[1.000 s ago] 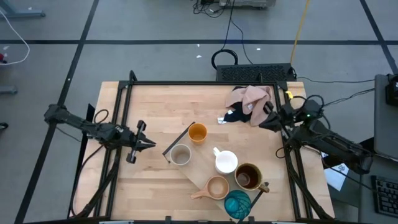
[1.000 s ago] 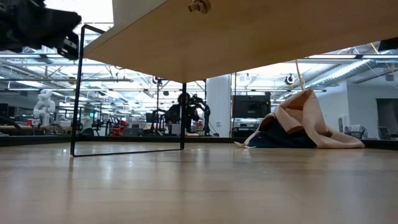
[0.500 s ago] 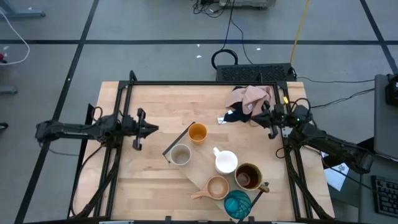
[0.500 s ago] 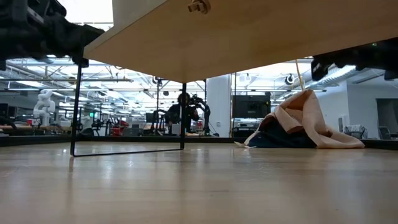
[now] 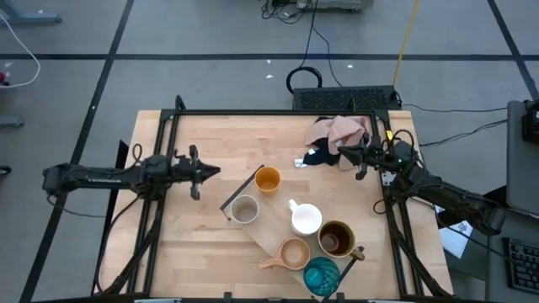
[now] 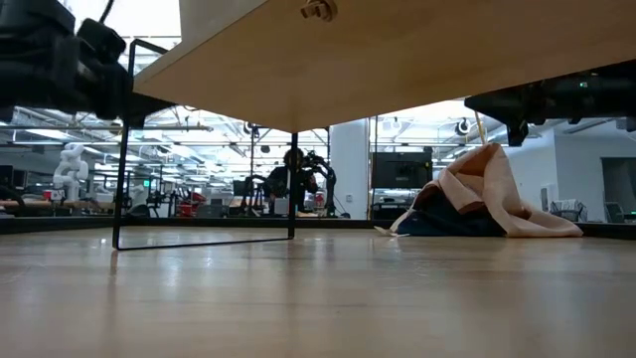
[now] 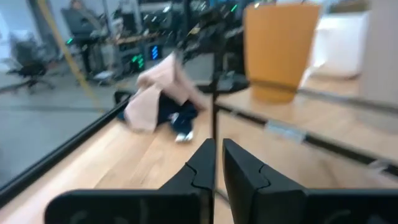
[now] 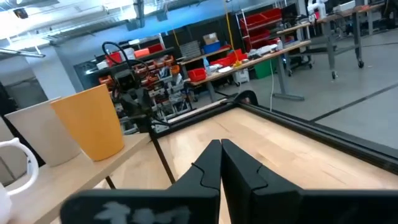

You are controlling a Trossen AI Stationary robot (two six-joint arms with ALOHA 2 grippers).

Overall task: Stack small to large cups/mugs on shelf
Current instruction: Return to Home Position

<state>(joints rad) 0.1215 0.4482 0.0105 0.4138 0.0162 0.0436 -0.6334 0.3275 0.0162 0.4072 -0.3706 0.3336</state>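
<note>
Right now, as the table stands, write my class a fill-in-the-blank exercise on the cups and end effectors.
1. The shelf carries ___ cups.
2. The mug between the orange cup and the brown mug is ___.
3. The cup farthest from the orange cup is ___.
4. The left end effector and right end effector are both ___, holding nothing.
Missing words: six; white; teal; shut.
</note>
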